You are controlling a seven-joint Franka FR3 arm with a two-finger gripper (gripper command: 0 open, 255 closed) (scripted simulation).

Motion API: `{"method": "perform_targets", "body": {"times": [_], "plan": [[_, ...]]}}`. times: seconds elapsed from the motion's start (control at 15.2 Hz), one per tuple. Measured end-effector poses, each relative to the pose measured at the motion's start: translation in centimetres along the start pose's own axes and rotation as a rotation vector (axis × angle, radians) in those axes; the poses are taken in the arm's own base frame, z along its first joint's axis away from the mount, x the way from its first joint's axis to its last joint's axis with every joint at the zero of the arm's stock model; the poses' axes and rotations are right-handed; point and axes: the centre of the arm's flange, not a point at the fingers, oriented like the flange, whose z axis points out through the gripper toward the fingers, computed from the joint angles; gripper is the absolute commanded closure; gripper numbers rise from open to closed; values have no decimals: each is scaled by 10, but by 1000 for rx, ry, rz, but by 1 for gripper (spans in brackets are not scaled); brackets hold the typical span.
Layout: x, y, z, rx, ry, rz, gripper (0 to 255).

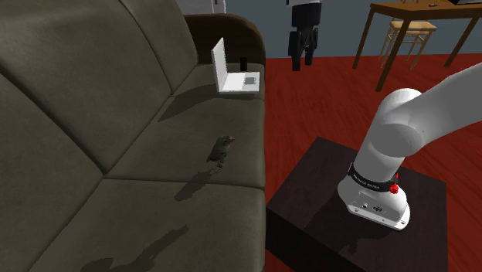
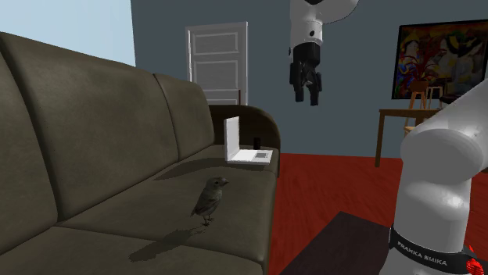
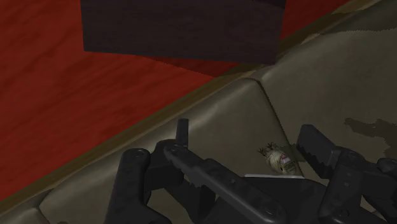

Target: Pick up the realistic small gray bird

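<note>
The small gray-brown bird (image 2: 211,197) stands upright on the seat of the dark sofa (image 2: 94,133), toward the front edge. An open white laptop (image 2: 244,145) sits farther along, on the next cushion, by the sofa's arm. A small black thing (image 2: 256,142) stands just beside the laptop.

The pincer (image 2: 306,92) hangs high in the air over the floor in front of the sofa, well apart from the bird. Its two fingers stand apart, so it is open and holds nothing.

The wrist view looks down from above. There the bird lies far below, between the two fingers, and they do not touch it.

The second exterior view shows a white door (image 2: 215,58) and a bright painting (image 2: 442,51) on the wall. The shoulder view shows the dark stand (image 1: 309,232) under the white arm (image 1: 394,147), the red floor (image 1: 324,100) and a wooden surface (image 1: 417,11).
</note>
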Motion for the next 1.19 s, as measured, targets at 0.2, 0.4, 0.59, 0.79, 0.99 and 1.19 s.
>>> {"method": "perform_targets", "body": {"times": [0.2, 0.4, 0.59, 0.79, 0.99, 1.19], "plan": [[12, -7, 9, 1, -10, 1, 0], [38, -22, 31, 3, -34, 2, 0], [71, -42, 53, 5, -58, 4, 0], [100, -62, 80, 7, -82, 6, 0], [129, -82, 101, 10, -106, 8, 0], [154, -103, 129, 12, -131, 11, 0]]}}
